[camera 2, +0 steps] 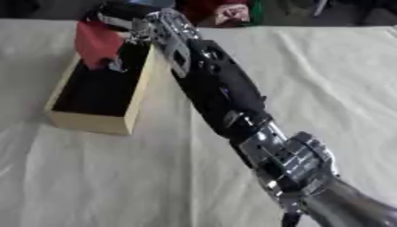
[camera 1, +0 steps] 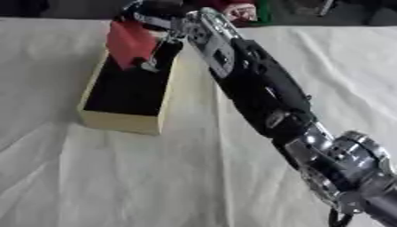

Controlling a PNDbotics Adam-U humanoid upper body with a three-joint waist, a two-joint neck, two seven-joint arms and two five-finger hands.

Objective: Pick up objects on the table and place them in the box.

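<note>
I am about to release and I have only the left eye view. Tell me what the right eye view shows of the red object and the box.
Observer: In the right eye view the right hand holds the red object with its lower tip in front of the dark inside of the box, near the far left corner.
Operator: Now report the left hand. I cannot see it here.
Observer: It does not show in the right eye view either, so its state cannot be told.
</note>
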